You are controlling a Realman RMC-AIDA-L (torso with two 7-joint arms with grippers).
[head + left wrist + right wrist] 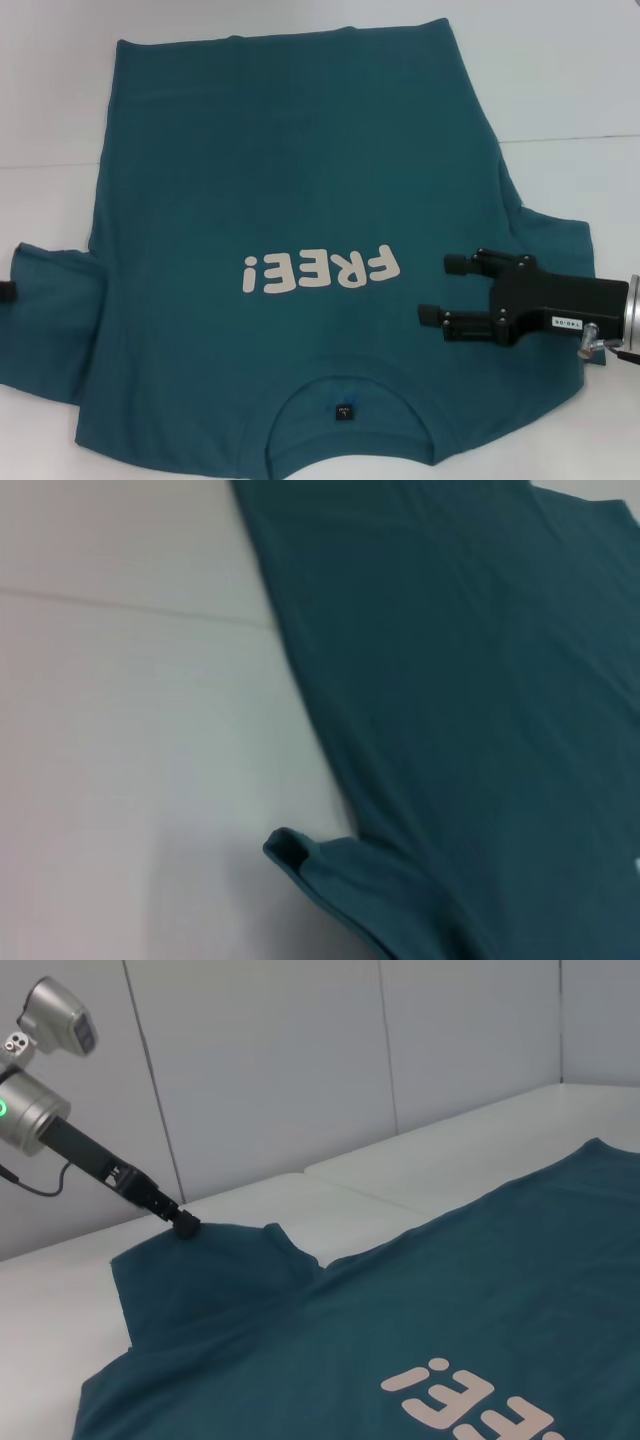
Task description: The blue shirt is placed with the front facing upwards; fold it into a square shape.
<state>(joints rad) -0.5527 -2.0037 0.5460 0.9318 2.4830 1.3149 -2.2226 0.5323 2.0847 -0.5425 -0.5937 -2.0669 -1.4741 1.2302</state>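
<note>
a white table (560, 90) with a seam, pale panelled wall (300, 1070) behind.

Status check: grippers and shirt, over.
Right gripper open, above shirt near right sleeve. Left gripper at left sleeve edge, fabric pinched there. Shirt flat, front up, no fold yet. Nothing in the way.

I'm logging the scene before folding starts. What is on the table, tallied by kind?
Shirts: 1, the blue shirt, front up.
Grippers: 2, right gripper open over the shirt, left gripper at the left sleeve edge.
Total: 3.
</note>
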